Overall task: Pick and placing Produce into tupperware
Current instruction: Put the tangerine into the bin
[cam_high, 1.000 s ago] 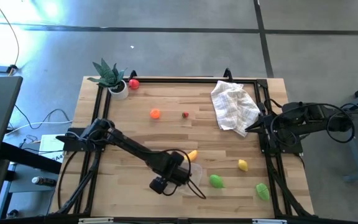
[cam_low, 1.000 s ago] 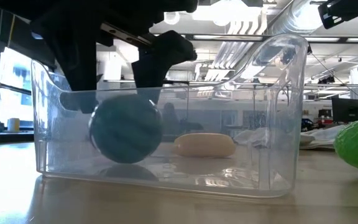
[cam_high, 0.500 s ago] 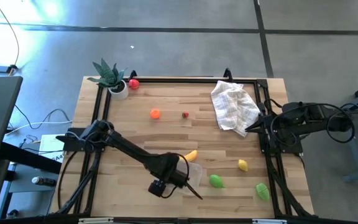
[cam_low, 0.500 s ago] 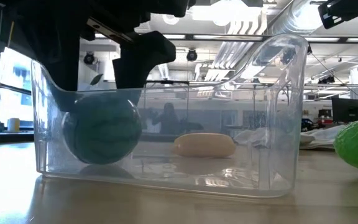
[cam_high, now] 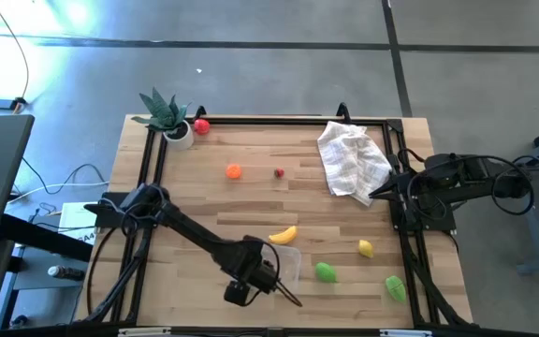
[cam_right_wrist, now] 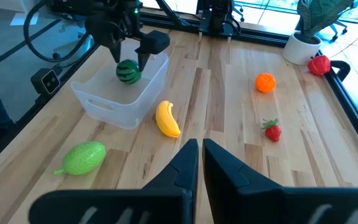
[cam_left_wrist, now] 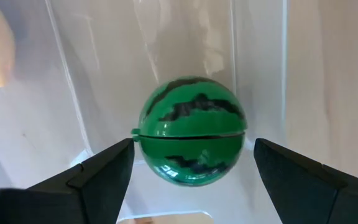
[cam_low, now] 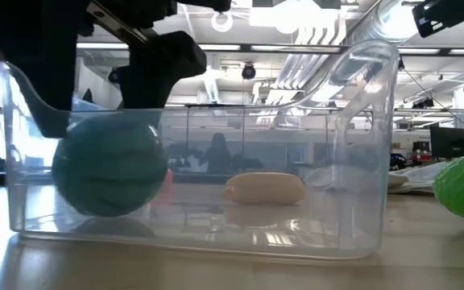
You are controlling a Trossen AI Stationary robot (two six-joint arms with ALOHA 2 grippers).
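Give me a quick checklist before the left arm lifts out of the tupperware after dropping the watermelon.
1. Watermelon inside the tupperware: ok, it sits within the clear walls.
2. Left pincer released: ok, its fingers stand apart on either side of the melon with gaps showing.
3. Melon resting on the floor of the container: cannot tell for sure; the low view suggests it does.
4. Tupperware flat on the table: ok in the low view.
5. Banana clear of the lift path: ok, it lies outside, beside the container.
6. Right pincer out of the way: ok, parked near the cloth, shut.
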